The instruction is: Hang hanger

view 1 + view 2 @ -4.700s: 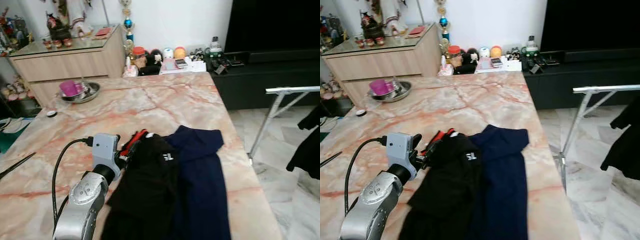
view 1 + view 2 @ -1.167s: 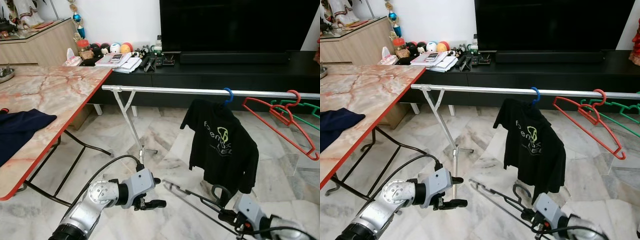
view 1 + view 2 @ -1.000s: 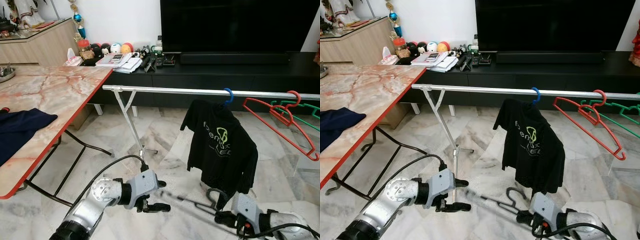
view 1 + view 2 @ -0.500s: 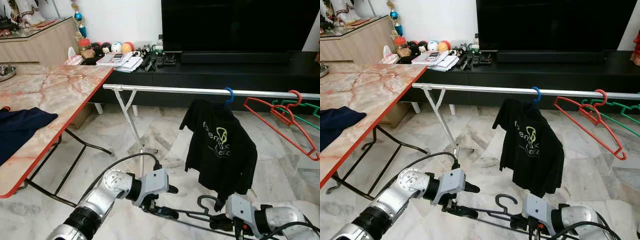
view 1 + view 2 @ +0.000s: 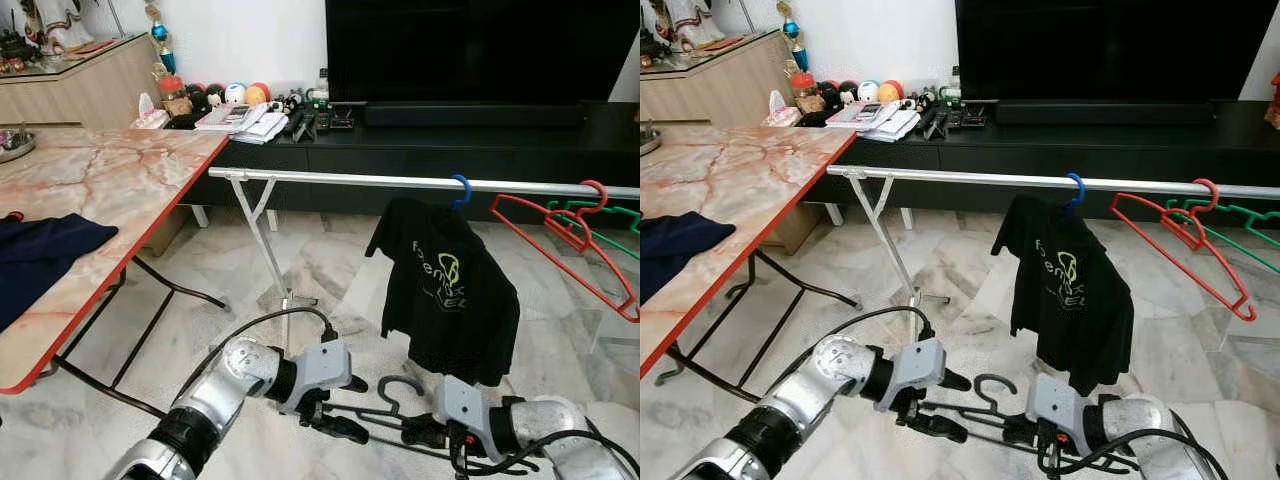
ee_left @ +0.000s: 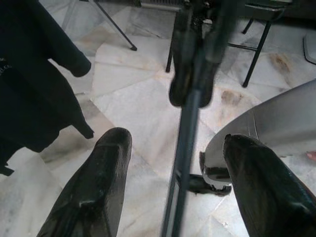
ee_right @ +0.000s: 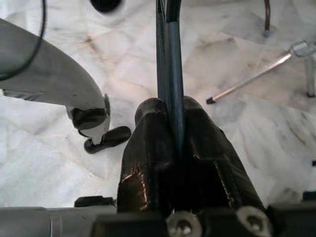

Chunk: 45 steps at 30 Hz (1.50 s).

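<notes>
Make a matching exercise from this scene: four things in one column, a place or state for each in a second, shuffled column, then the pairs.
Things
1. black T-shirt
2. red hanger
3. dark hanger
4. navy cloth

Places or states
A. lying on the marble table
B. bare, hooked on the rail
C. clamped in the right gripper
D. hanging from a blue hook on the rail

Pairs: 1-D, 2-B, 3-C, 4-A

Even bright daylight, soft shadows; eye views sharp; wrist views blur near dark hanger bar [image 6: 185, 143]
</notes>
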Tool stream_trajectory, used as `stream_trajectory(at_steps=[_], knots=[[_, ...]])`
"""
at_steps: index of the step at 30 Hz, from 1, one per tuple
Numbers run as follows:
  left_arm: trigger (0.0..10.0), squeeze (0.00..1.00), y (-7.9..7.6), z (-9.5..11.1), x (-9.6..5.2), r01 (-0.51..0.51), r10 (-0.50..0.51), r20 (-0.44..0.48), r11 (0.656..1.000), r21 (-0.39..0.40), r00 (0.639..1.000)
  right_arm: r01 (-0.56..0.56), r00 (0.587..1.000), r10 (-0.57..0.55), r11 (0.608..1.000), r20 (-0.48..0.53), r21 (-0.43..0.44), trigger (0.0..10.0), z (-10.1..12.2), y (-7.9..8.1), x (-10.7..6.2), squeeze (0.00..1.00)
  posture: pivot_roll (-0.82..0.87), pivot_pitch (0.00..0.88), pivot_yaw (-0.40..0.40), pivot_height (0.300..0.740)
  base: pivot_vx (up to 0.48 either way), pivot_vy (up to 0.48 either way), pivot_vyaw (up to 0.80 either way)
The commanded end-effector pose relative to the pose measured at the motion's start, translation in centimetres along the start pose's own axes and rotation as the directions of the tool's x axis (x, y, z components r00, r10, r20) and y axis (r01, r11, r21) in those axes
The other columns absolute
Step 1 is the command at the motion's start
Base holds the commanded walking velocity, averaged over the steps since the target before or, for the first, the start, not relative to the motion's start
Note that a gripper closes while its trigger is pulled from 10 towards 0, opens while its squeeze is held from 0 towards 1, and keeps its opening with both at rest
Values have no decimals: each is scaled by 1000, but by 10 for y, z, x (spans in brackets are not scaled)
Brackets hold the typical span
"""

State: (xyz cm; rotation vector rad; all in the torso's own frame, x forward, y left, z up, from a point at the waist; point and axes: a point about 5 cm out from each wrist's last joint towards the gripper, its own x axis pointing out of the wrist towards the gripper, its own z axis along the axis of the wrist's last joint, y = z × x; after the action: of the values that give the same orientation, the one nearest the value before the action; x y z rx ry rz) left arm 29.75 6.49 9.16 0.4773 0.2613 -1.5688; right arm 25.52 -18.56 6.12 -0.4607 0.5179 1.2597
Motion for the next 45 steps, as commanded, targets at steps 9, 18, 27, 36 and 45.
stream_trajectory(at_steps=[9,18,27,36,45], knots=[[10000,0,0,-5,2,32,-32,-53,999,10,998,-1,999,3,1000,44,-29,10000,16,-5,-1,0,-64,21,82,740,0,0,0],[3098,0,-2,-9,5,39,-39,-74,999,-7,997,4,998,-1,999,69,-38,10000,24,-8,-3,0,-65,27,79,740,0,0,0],[0,0,-2,-9,6,28,-29,-65,1000,-13,997,6,998,-4,1000,65,-30,10000,23,-8,-4,0,-64,36,77,740,0,0,0],[0,0,-1,-10,5,21,-20,-77,1000,1,997,7,998,-5,1000,66,-29,10000,24,-8,-4,0,-68,43,83,740,0,0,0],[0,0,1,-10,4,12,-11,-77,1000,3,997,0,997,1,1000,71,-20,10000,24,-7,-5,0,-66,45,80,740,0,0,0]])
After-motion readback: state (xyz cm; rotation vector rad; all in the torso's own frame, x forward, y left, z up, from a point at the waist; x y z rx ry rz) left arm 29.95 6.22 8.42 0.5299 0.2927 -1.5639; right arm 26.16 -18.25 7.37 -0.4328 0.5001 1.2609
